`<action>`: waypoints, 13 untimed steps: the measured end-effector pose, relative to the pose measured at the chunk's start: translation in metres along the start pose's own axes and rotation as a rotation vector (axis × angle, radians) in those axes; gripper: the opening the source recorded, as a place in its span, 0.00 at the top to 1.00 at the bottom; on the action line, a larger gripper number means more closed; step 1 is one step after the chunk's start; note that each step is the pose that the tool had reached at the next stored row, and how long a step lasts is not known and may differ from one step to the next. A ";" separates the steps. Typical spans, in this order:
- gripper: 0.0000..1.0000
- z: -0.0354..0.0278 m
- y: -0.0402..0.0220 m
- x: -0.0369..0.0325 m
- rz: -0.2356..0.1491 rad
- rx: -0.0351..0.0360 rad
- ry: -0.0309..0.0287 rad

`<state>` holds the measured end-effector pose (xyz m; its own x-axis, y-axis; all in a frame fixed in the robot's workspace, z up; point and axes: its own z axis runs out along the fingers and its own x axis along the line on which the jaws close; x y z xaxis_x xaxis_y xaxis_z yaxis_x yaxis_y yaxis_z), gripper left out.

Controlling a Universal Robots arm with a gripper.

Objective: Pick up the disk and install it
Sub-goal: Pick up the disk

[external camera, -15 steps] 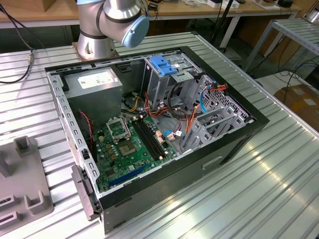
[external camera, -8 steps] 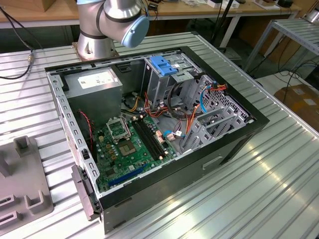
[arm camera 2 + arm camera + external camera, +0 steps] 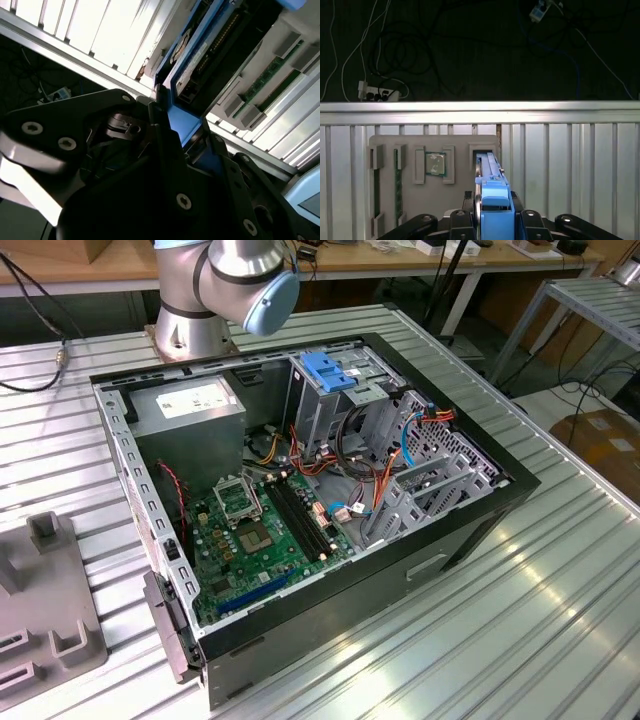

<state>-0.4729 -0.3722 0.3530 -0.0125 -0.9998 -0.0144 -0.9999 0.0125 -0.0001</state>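
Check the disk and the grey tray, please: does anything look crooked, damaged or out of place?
Nothing stands out. In the first wrist view the disk hangs on edge, lifted above its slot of the grey tray, with the gripper shut on its blue rail. No damage shows.

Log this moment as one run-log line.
phase: pick up | pincer: shut on disk | disk: held on edge above grey tray slot | computer case: open, disk not yet installed

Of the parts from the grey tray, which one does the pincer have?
The disk, the blue-railed one held on edge; the pincer is shut on its rail. The square chip and green memory stick sit apart from it.
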 end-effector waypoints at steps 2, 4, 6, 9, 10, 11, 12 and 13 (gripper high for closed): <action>0.63 -0.0113 0.0000 -0.0001 0.000 -0.0002 0.0001; 0.63 -0.0212 0.0000 -0.0003 0.000 -0.0002 0.0002; 0.63 -0.0302 0.0000 -0.0004 0.000 -0.0002 0.0001; 0.63 -0.0459 0.0000 -0.0006 0.000 -0.0002 0.0001; 0.63 -0.0500 0.0000 -0.0007 0.000 0.0000 0.0001; 0.63 -0.0564 0.0000 -0.0008 0.000 -0.0001 0.0001; 0.63 -0.0615 0.0000 -0.0009 0.000 -0.0001 0.0001; 0.63 -0.0663 0.0000 -0.0009 0.000 0.0000 0.0000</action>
<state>-0.4729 -0.3723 0.4193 -0.0124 -0.9998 -0.0144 -0.9999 0.0124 -0.0001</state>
